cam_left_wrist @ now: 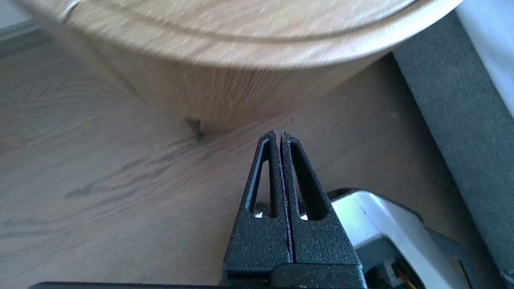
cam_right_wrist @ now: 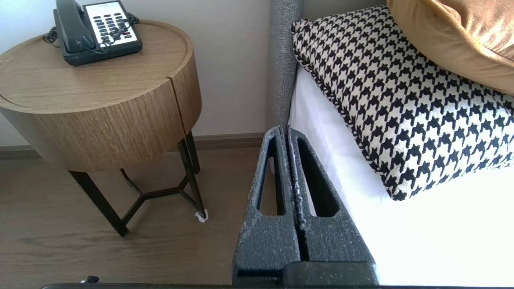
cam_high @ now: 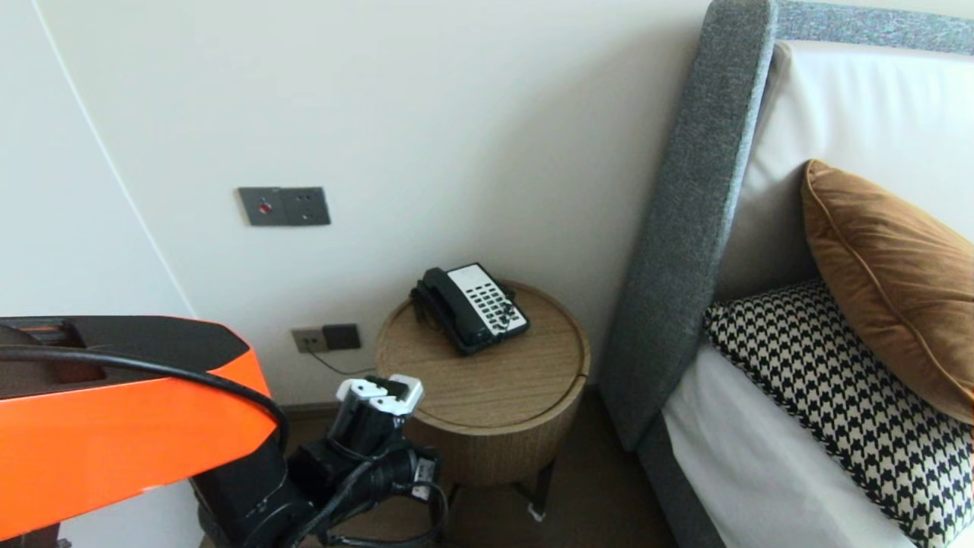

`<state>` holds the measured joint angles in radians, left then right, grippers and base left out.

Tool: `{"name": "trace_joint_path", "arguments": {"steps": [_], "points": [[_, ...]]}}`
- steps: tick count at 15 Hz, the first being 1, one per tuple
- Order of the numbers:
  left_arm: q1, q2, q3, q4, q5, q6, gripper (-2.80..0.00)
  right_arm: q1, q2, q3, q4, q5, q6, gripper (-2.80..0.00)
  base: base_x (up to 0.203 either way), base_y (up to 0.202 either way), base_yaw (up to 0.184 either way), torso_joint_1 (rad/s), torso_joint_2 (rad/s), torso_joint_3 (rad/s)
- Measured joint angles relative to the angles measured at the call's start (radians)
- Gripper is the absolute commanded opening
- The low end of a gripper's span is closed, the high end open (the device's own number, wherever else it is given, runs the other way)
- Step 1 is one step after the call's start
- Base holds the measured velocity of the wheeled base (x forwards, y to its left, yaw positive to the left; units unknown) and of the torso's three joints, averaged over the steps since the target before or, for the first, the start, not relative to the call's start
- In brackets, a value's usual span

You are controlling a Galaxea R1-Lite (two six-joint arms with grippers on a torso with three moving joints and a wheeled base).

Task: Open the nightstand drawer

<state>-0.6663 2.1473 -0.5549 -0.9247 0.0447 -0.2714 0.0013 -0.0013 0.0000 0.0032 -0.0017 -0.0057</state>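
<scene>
A black and white desk phone (cam_high: 469,307) (cam_right_wrist: 96,30) rests near the back of a round wooden bedside table (cam_high: 525,380) (cam_right_wrist: 100,116), with its handset on the cradle. My left gripper (cam_left_wrist: 279,134) is shut and holds nothing. It hangs low over the wood floor, just before the table's curved front edge (cam_left_wrist: 257,52). In the head view, only the left wrist (cam_high: 378,399) shows, at the table's near-left rim. My right gripper (cam_right_wrist: 286,129) is shut and empty. It is parked low beside the bed, apart from the table.
A grey upholstered headboard (cam_high: 689,228) and a bed with a white sheet (cam_high: 761,472) stand right of the table. A houndstooth pillow (cam_high: 845,403) and a brown cushion (cam_high: 890,289) lie on it. Wall sockets (cam_high: 326,337) with a cable and a switch plate (cam_high: 284,205) sit left of the table. The table stands on dark metal legs (cam_right_wrist: 188,176).
</scene>
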Motion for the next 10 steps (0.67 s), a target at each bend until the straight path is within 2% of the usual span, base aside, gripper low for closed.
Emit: {"name": "trace_joint_path", "arguments": {"steps": [4,6,10], "points": [[0.001,-0.101,0.093,0.006,0.006,-0.009,-2.8,0.0,0.0,0.0,0.0,0.0,0.0,-2.8,0.0,0.0,0.0,0.0,0.0,0.0],[0.02,-0.179,0.125,0.023,0.03,-0.033,-2.8,0.0,0.0,0.0,0.0,0.0,0.0,-2.8,0.0,0.0,0.0,0.0,0.0,0.0],[0.13,-0.383,0.182,0.12,0.047,-0.049,-2.8,0.0,0.0,0.0,0.0,0.0,0.0,-2.8,0.0,0.0,0.0,0.0,0.0,0.0]]}}
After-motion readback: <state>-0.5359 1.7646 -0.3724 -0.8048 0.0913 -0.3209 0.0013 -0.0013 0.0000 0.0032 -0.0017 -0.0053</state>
